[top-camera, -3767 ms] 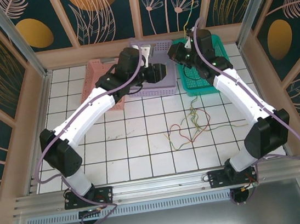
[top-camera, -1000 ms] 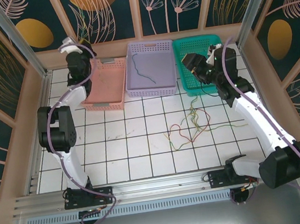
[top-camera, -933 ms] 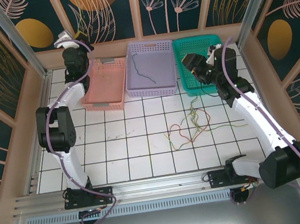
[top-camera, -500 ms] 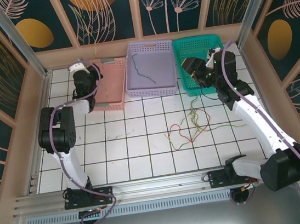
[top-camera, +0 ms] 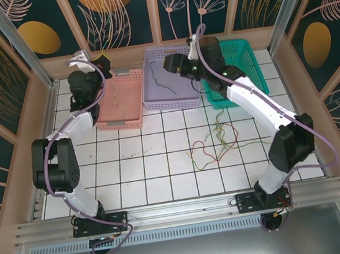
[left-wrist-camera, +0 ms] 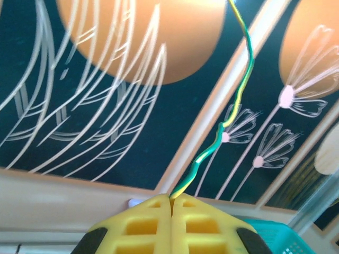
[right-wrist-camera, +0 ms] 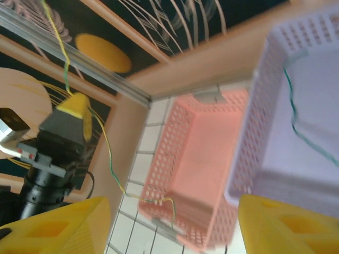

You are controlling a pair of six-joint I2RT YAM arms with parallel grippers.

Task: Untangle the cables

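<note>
- Top view: my left claw (top-camera: 102,61) is raised at the far left, above the far end of the pink basket (top-camera: 119,122). My right claw (top-camera: 170,63) hangs over the far half of the lilac basket (top-camera: 176,105).
- Same view, the count: three baskets in a row along the far side (pink, lilac, and teal (top-camera: 245,54)). One dark cable (top-camera: 159,81) lies in the lilac one, long axis running far to near. One tangle (top-camera: 213,146) sits on the table (top-camera: 150,167), on the near side of the teal basket, with red-pink, yellow and green strands. I cannot count them singly.
- The tangle lies toward the arm bases from the right claw, and the right arm is clearly the nearer one to it.
- Left wrist view: the left claw (left-wrist-camera: 172,203) is clenched, its yellow tips pressed together on one yellow-green cable (left-wrist-camera: 234,106), which runs straight out past the tips toward the wall panels.
- Right wrist view: the right claw (right-wrist-camera: 172,225) is released, its fingers wide apart with nothing between them.
- Same view: past those fingers, the other end of the yellow-green cable (right-wrist-camera: 108,153) drops from the left claw (right-wrist-camera: 74,106) and drapes over the near rim of the pink basket (right-wrist-camera: 212,153).
- My judgement: the drop turns on that line. The basket lies below the left claw, to its near right, so letting go there should land the cable inside.
</note>
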